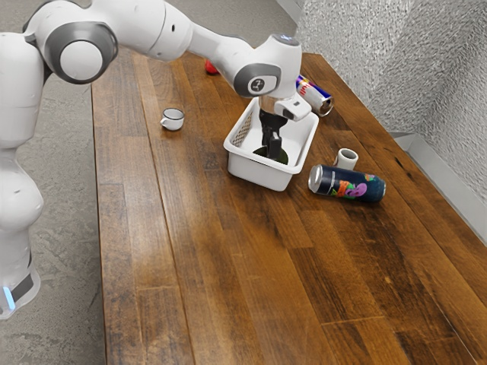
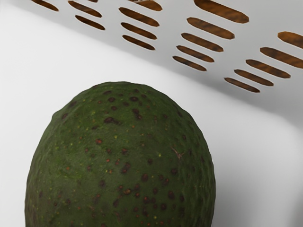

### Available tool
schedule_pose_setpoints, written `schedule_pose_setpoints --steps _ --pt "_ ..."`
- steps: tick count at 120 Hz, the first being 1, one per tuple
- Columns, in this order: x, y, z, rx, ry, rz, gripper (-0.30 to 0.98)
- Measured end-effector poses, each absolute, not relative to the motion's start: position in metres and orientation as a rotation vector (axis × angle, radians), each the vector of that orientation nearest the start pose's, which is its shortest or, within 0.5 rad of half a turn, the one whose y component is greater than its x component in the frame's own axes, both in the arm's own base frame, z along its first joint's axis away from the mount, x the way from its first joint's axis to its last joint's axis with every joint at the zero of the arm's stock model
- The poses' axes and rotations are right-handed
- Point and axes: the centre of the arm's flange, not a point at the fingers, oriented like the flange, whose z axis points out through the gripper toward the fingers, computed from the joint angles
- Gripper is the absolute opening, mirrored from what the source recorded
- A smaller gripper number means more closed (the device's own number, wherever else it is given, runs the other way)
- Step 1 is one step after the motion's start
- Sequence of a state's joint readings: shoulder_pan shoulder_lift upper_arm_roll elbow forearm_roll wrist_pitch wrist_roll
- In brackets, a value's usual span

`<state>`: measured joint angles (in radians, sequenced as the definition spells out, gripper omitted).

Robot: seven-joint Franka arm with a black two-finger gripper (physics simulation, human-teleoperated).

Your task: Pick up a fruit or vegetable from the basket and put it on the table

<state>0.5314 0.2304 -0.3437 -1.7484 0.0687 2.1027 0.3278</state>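
My black gripper (image 1: pixel 271 149) reaches down inside the white basket (image 1: pixel 262 172), right at a dark green avocado (image 1: pixel 282 157). Its lower end overlaps the avocado, and whether it holds it cannot be made out. In the wrist view the avocado (image 2: pixel 120 161), green with dark and reddish specks, looms large under my hand. Around it are the basket's white floor and a slotted wall (image 2: pixel 163 56). The gripper hides part of the avocado in the exterior view.
Beside the basket, toward the exterior view's right, lie a dark can (image 1: pixel 348 185) and a small white cup (image 1: pixel 346 158). Behind it is another can (image 1: pixel 314 96). A white mug (image 1: pixel 173 119) and a red object (image 1: pixel 211 67) are on the wooden table (image 1: pixel 221 281).
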Motion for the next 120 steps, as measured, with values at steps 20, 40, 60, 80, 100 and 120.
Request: schedule_pose_setpoints --steps 20,40,60,80,100,120 --pt "0.624 0.146 0.449 -3.108 0.236 -0.199 0.69" --pt "0.633 0.147 0.443 -3.107 0.263 -0.198 0.69" --pt "0.638 0.148 0.433 -3.112 0.282 -0.183 0.69" --pt "0.642 0.146 0.419 -3.126 0.299 -0.157 0.69" --pt "0.644 0.147 0.418 -3.129 0.299 -0.160 0.58" --pt "0.645 0.148 0.421 -3.119 0.283 -0.169 0.41"
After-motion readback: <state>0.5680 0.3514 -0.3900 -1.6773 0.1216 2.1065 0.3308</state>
